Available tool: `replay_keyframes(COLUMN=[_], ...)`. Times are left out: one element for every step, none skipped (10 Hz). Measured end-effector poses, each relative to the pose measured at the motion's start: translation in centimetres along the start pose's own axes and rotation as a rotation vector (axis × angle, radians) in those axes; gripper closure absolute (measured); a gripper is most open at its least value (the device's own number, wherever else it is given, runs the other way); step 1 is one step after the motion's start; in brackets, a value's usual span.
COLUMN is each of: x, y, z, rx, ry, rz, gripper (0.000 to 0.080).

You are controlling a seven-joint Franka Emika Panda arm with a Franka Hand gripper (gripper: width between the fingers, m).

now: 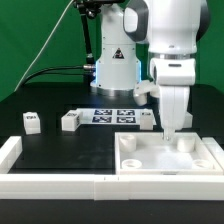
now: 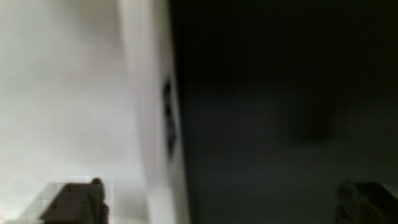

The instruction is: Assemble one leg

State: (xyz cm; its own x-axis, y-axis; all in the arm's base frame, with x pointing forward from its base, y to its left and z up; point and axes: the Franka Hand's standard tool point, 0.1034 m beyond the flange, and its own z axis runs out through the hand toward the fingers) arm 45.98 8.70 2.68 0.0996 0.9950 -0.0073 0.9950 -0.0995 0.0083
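White rail [image 1: 60,183] at desk [image 1: 50,140] front. Behind it the panel [image 1: 170,160]. My claw [image 1: 175,130] hangs low over its far edge, spread wide, apparently empty. The leg [image 1: 148,120] lies just beside, by the marker board [image 1: 112,115]. Step, I judge: reaching for it. Next: centre over it, descend, close.

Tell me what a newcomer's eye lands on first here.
The big white arm stands out first, its tool hanging low over the large white panel at the exterior view's lower right. On the black table behind it lies the marker board. A small tagged leg and a second leg sit toward the exterior view's left. The wrist view is mostly a blur, half white and half dark.
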Motion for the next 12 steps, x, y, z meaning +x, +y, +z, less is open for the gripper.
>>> replay_keyframes(x=[0.1, 0.3, 0.5, 0.5, 0.5, 0.5, 0.6, 0.6, 0.6, 0.9, 1.3, 1.7], y=[-1.0, -1.7, -2.7, -3.3, -3.2, -3.2, -3.3, -3.3, -3.3, -3.4, -3.8, -4.4], z=[-0.7, -1.2, -1.8, -2.0, -1.9, -1.8, -1.8, -1.8, -1.8, -1.8, -1.5, -1.3], rx=[0.000, 0.000, 0.000, -0.001, 0.000, 0.003, 0.005, 0.007, 0.008, 0.009, 0.005, 0.018], ry=[-0.004, -0.006, -0.008, -0.008, -0.008, -0.006, -0.003, -0.001, 0.000, 0.008, 0.021, 0.023], rz=[0.030, 0.049, 0.086, 0.111, 0.113, 0.176, 0.302, 0.386, 0.450, 0.578, 0.677, 0.850], gripper=[0.0150, 0.0150, 0.0150, 0.0150, 0.0150, 0.0150, 0.0150, 0.0150, 0.0150, 0.0150, 0.0150, 0.0150])
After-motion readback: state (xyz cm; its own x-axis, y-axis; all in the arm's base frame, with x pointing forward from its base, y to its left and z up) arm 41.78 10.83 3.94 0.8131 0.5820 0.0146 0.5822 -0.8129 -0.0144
